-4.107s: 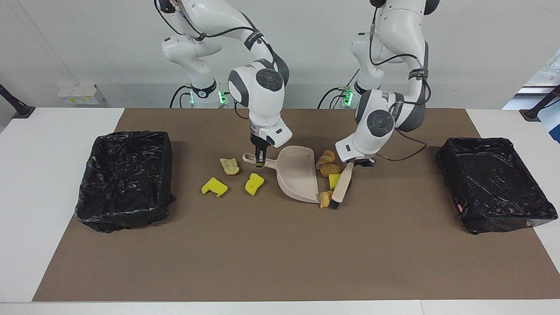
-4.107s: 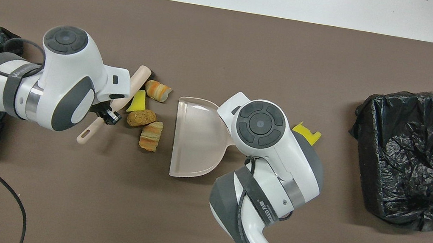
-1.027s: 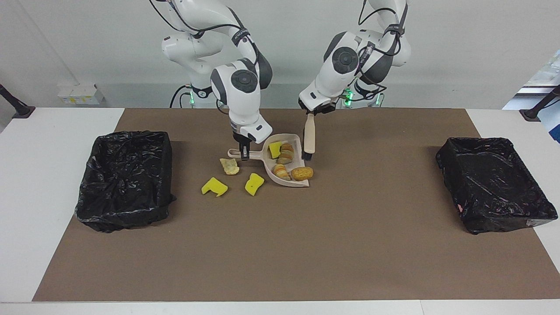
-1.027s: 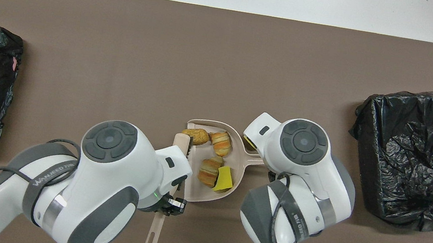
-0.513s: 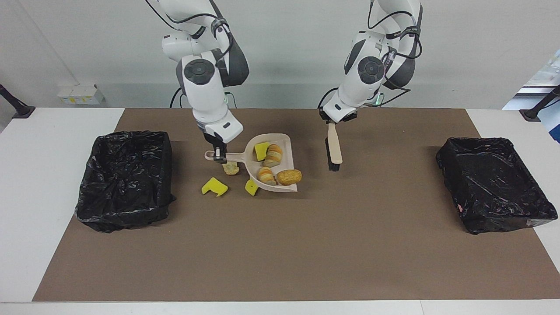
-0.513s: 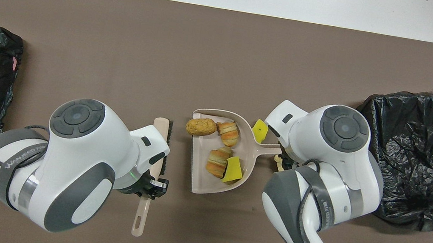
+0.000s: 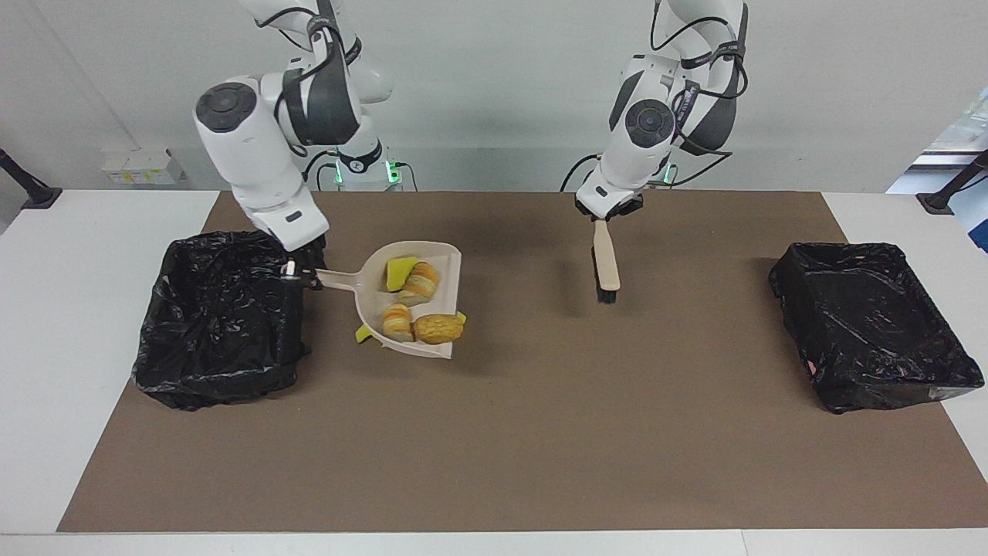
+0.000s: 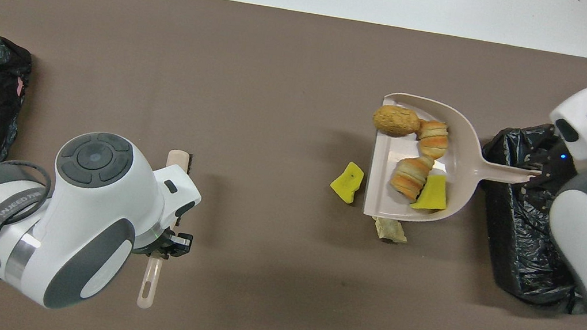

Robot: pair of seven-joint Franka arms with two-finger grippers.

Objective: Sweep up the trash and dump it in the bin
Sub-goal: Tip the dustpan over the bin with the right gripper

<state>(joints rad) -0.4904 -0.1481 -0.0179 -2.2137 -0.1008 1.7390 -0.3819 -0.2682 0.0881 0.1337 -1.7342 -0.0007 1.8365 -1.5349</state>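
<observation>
Right gripper [image 7: 297, 272]: we see its fingers clamped on the end of the dustpan [image 7: 444, 309] handle, over the inner edge of the black-lined bin [image 7: 220, 316] at the right arm's end of the surface. We judge the hold at the handle's end is meant to let the pan swing over the bin and tip.

Dustpan: raised off the brown mat [image 7: 540, 432], its open mouth turned away from the bin, pan roughly level; we take the level carry as a way to keep the load from sliding out.

Trash in the pan: a yellow sponge chunk [image 7: 397, 272], two striped bread lumps [image 7: 421, 281] and a browner lump [image 7: 438, 329] right at the mouth's lip; in our judgement that last one is the likeliest to roll off.

Trash on the mat: a yellow sponge chunk [image 8: 347, 182] and a pale bread scrap [image 8: 390, 230] beside and partly under the pan in the overhead view; a further yellow bit [image 7: 363, 334] peeks out under the pan in the facing view. We judge these await another sweep.

Left gripper [image 7: 604, 216]: fingers closed on the brush [image 7: 606, 262] handle, bristles hanging down above the mat near the middle; this arm waits clear of the carry.

Second bin [image 7: 872, 324]: at the left arm's end, well apart from the action.

Stage: we judge the dump is about to begin, not yet done.
</observation>
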